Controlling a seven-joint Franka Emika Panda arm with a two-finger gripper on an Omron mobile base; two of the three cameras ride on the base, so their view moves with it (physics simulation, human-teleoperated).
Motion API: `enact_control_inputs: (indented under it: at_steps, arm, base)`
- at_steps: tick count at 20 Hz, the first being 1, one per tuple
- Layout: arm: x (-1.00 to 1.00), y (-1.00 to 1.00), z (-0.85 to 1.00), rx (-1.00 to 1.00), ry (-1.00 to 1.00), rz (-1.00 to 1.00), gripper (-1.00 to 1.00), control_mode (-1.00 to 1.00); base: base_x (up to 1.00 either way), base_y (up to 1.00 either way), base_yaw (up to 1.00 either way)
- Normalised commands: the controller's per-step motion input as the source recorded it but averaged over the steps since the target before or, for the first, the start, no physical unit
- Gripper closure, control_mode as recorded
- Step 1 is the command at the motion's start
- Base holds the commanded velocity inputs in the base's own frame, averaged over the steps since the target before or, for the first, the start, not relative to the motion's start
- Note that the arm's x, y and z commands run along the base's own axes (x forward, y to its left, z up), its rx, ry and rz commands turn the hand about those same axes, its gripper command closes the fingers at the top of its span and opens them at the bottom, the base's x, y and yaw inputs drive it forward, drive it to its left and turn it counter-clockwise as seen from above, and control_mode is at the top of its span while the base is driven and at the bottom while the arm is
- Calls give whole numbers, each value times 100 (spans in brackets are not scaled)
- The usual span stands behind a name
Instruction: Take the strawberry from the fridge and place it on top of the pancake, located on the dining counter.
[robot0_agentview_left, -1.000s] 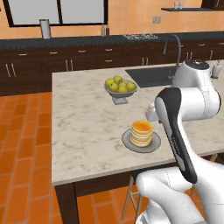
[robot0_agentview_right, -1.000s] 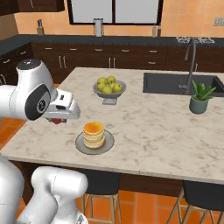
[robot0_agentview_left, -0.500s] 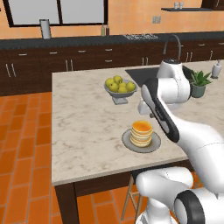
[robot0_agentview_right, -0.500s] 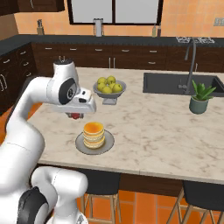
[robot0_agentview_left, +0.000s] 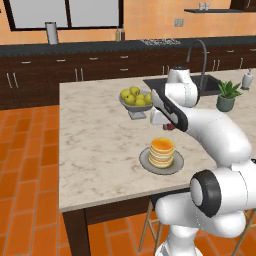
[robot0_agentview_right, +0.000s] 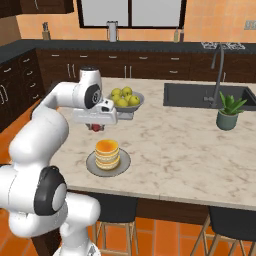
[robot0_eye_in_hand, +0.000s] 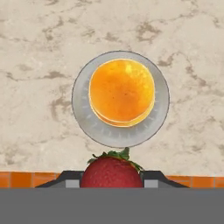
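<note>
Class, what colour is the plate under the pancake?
Grey; the plate shows best in the hand view.

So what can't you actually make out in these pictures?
- Strawberry: hand view, lower half cut off at the bottom.
- Claw fingers: base views, hidden under the white hand; the berry is a small red speck.
- Pancake count: too small to tell.
- Plate centre: covered by the pancake.

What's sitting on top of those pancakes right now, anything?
Nothing yet. The top of the pancakes is bare and golden, on a grey plate. The strawberry is held in the fingers above the counter. The plate's middle is covered by the stack.
</note>
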Motion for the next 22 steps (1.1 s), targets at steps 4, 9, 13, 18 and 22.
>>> enact_control_inputs:
  at_steps: [4,9,13,18,22]
  arm:
    - [58,-1,-38,0,2,0,100,-100]
    - [54,0,-39,0,0,0,100,-100]
    - [14,-16,-46,2,0,0,100,-100]
    - [-6,-21,-25,3,-3,1,100,-100]
    - [-9,-3,-25,0,-8,4,100,-100]
  base:
    - [0,0,0]
    - [0,0,0]
    - [0,0,0]
    - [0,0,0]
    - [0,0,0]
